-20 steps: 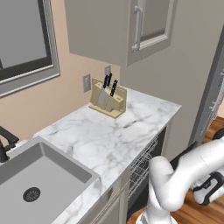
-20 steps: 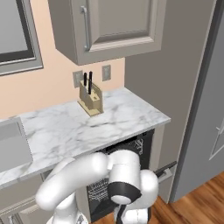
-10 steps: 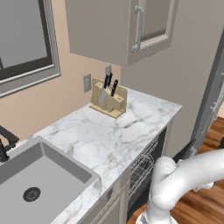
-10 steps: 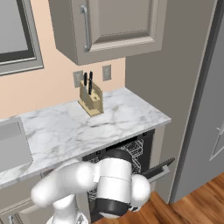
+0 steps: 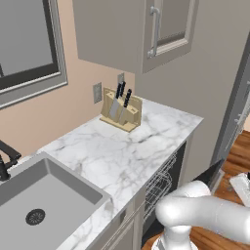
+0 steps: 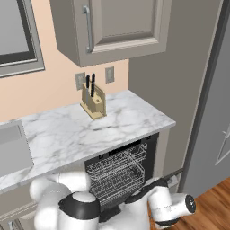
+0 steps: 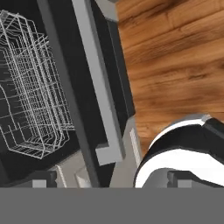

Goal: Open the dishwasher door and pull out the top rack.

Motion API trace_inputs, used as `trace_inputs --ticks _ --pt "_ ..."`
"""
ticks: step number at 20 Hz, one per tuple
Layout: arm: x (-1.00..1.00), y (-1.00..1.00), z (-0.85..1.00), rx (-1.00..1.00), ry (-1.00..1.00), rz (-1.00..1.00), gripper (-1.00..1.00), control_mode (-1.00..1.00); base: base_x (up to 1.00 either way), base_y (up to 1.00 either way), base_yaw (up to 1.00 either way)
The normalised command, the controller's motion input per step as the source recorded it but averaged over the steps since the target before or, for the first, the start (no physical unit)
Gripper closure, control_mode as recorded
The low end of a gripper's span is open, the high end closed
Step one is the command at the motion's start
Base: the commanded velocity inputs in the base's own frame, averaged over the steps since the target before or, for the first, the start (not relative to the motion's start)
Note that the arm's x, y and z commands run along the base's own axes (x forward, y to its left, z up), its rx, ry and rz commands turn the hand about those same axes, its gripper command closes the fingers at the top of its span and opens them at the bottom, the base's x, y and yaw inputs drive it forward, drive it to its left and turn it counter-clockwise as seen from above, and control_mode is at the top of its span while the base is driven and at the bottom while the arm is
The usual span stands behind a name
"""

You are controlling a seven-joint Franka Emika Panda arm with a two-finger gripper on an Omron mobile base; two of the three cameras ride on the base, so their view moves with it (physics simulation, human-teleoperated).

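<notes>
Dark panel edge of the dishwasher door [image 5: 211, 172] stood swung out from the cabinet front in the left base view, where half a second earlier it already showed beside the arm; beside it the silver wire of the top rack [image 5: 161, 181] showed through the opening under the marble surface [image 5: 122, 151], as it did one second before. The right base view showed a change: the arm, which had been bunched in front of the opening, was now stretched low toward the floor at the right, and the cavity lay exposed with the top rack [image 6: 117, 161] seated inside above a lower rack [image 6: 117, 184]. Judgement: the door step appeared only partly done, while the rack had not been drawn out and also remained outstanding. In the hand view the dishwasher door [image 7: 65, 83] ran as a near-black slab across the frame with its grey bar handle [image 7: 97, 83] along it, wooden floor [image 7: 175, 57] beyond, and the top rack [image 7: 33, 87] to the far side of the door. One of the fingers [image 7: 43, 178] rose at the bottom edge just below the door; the handle end lay near but between neither finger. The fingers stood apart and gripped nothing. The rack lay beyond the door panel from them, apart, so a reach into the cavity would be needed.
</notes>
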Motion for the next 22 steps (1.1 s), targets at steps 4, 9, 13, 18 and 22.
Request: trace_inputs --ticks 4,9,13,18,22 --pt "-0.32 -0.22 1.00 0.28 0.00 0.00 -1.00 -1.00 0.00 0.00 0.00" --pt "0.00 0.25 1.00 0.09 0.11 0.00 -1.00 -1.00 0.00 0.00 0.00" --pt "0.17 0.29 0.94 0.16 0.24 0.02 -1.00 -1.00 0.00 0.00 0.00" --pt "0.82 0.59 0.24 0.17 0.36 0.00 -1.00 -1.00 0.00 0.00 0.00" --pt "1.00 0.44 -0.47 0.35 0.44 0.00 -1.00 -1.00 0.00 0.00 0.00"
